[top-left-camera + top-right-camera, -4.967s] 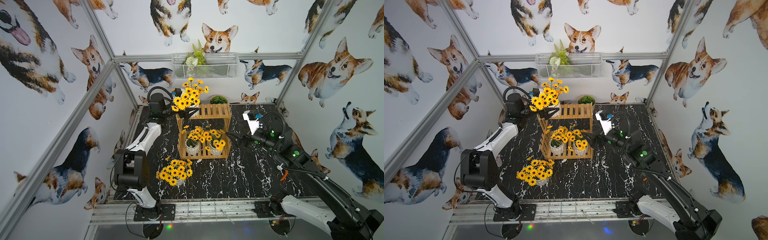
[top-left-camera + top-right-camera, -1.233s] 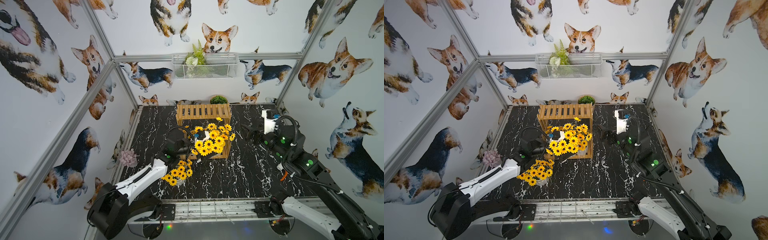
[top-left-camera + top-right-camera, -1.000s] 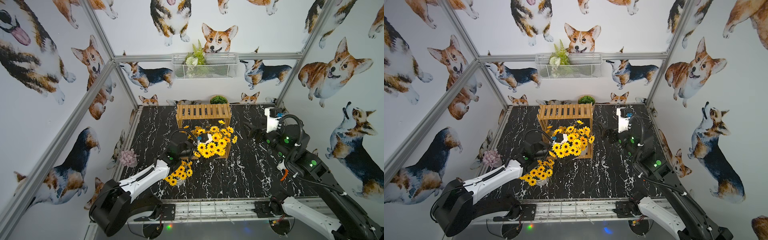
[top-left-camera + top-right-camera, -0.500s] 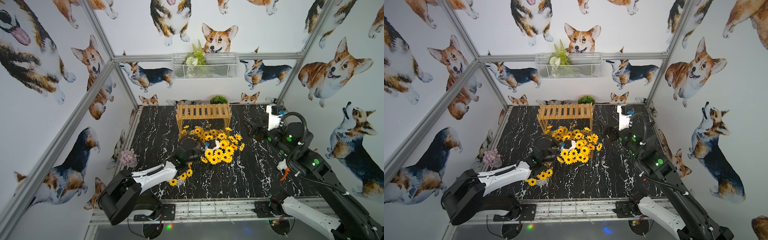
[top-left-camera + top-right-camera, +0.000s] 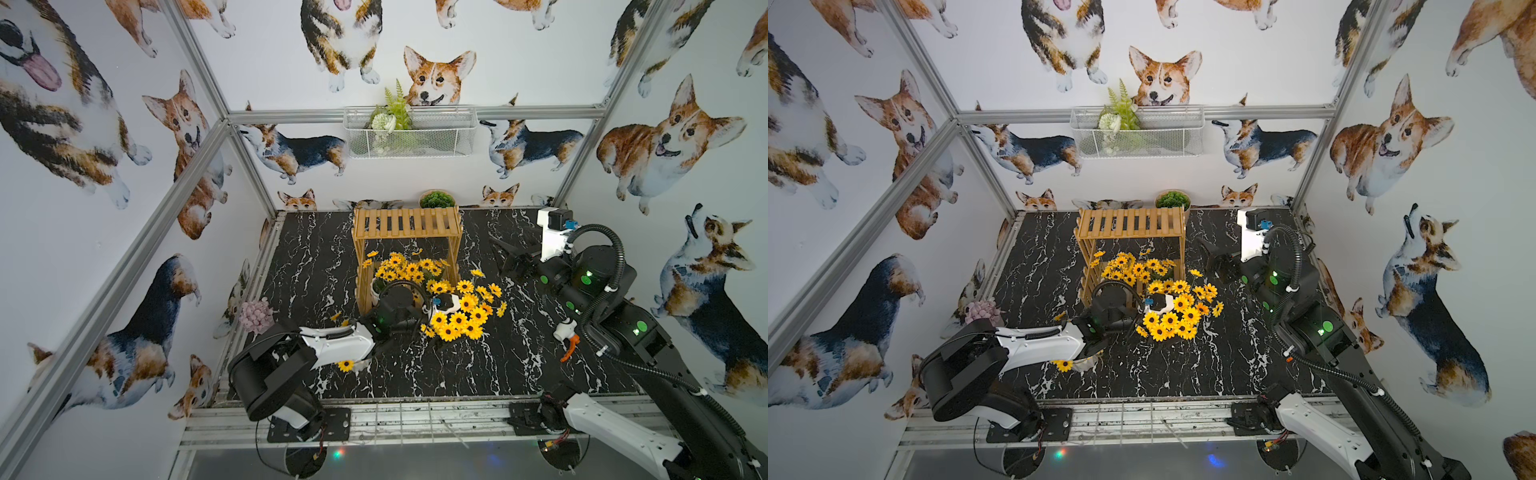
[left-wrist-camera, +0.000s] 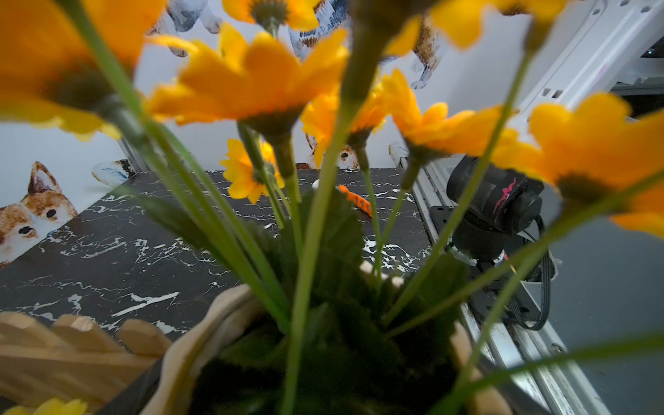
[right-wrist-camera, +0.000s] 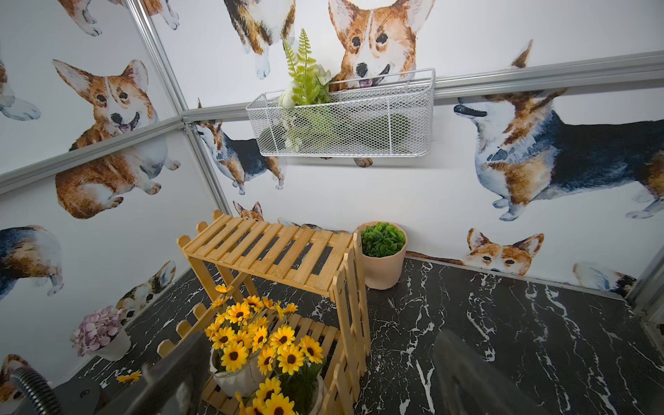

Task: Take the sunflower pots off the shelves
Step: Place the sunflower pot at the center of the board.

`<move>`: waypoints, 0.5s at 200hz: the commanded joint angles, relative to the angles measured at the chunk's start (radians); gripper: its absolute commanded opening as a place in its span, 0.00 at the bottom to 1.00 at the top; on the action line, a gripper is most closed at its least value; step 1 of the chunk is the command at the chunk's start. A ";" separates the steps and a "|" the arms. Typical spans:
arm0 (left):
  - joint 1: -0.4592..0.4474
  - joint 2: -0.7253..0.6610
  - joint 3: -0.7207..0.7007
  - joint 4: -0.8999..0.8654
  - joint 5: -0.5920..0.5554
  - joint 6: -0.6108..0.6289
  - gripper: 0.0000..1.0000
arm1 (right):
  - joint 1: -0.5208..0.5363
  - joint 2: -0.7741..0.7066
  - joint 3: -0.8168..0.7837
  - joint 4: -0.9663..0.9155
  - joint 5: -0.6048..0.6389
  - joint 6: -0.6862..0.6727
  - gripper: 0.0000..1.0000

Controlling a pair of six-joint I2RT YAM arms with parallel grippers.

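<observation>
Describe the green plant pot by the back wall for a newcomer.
Find the wooden rack at the back of the marble table. Behind its right rear corner, by the wall, stands a beige pot. Only it has round green leaves, no flowers; nearby pots hold sunflowers.

Left claw (image 5: 452, 308): fingers buried under blooms in both top views. Held pot (image 6: 201, 345): only the rim shows, cut off at the lower edge, blooms smeared. Front pot (image 5: 361, 365), lower centre: mostly under the left arm. Right claw (image 5: 500, 255): fingers (image 7: 463, 373) are blurred dark shapes in the wrist view.
</observation>
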 commanded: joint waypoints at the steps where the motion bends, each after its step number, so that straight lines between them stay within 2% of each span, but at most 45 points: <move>1: -0.023 0.038 0.027 0.116 -0.008 0.021 0.00 | -0.001 -0.010 -0.008 -0.004 0.016 0.001 1.00; 55: -0.051 0.168 0.079 0.247 0.006 -0.050 0.00 | -0.001 -0.005 -0.028 0.002 -0.001 0.011 1.00; 100: -0.081 0.245 0.134 0.245 0.021 -0.045 0.00 | -0.001 -0.005 -0.050 0.010 -0.010 0.020 1.00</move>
